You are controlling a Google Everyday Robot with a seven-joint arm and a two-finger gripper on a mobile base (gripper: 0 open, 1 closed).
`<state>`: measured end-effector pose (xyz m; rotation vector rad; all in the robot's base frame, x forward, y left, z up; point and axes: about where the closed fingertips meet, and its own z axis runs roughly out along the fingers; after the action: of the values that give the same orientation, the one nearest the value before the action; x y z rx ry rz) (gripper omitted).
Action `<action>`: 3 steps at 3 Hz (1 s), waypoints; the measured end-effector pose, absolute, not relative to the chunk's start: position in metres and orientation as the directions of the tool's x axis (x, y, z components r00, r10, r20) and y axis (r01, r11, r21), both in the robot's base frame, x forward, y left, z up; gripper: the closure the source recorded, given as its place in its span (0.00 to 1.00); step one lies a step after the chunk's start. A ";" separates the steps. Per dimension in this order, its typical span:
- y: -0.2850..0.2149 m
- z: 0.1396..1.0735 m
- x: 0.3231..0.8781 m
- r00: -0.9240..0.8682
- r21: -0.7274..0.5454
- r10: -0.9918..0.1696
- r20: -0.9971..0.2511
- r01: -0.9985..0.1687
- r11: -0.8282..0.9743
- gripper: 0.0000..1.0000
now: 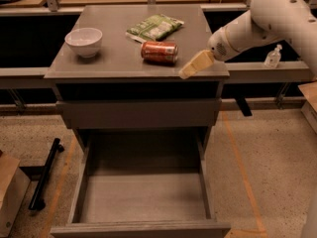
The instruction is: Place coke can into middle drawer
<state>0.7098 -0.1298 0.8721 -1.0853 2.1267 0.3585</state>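
The coke can (158,52) lies on its side on the grey cabinet top (119,63), right of centre, red-orange with silvery ends. My gripper (193,66), tan-tipped on a white arm (257,21), hovers over the top's front right corner. It is just right of the can and a little nearer the front edge, and does not touch it. The middle drawer (143,197) is pulled fully out below, a grey box with a bare flat floor.
A white bowl (83,40) stands at the left of the top. A green snack bag (154,27) lies behind the can. A shut grey drawer front (138,114) sits above the open one. A black bar (45,174) and a cardboard box (10,192) lie on the floor at left.
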 end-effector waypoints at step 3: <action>-0.037 0.859 0.782 -0.290 -0.067 -0.583 -0.759 -0.856 0.512 0.00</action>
<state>0.7825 -0.0367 0.8590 -1.1751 1.9995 0.4603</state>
